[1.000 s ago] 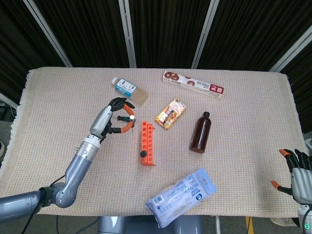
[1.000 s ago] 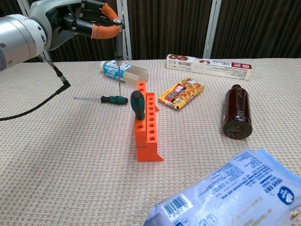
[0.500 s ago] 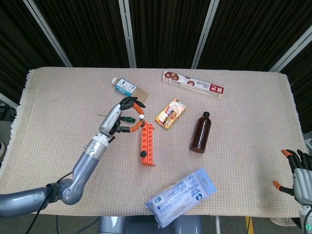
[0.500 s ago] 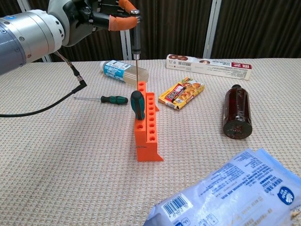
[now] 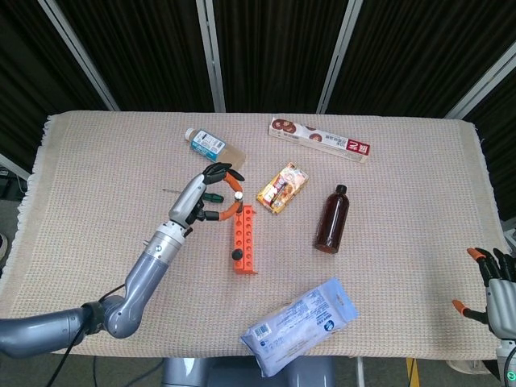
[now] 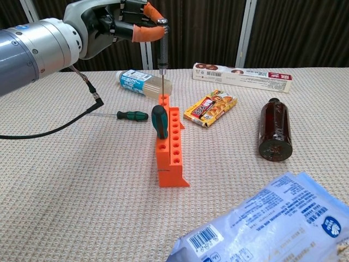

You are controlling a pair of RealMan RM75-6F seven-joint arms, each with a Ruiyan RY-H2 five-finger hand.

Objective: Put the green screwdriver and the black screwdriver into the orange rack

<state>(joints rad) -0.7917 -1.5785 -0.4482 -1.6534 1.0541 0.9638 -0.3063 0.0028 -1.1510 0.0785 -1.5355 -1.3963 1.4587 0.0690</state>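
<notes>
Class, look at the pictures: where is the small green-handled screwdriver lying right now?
In the chest view the green-handled screwdriver lies flat on the table cloth left of the orange rack, in front of the plastic bottle, below the raised left hand.

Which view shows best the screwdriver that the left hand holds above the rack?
The chest view. It shows the screwdriver from the side, hanging upright from the left hand with its tip at the far end of the orange rack. In the head view, fingers cover nearly all of it; only a small bit shows.
</notes>
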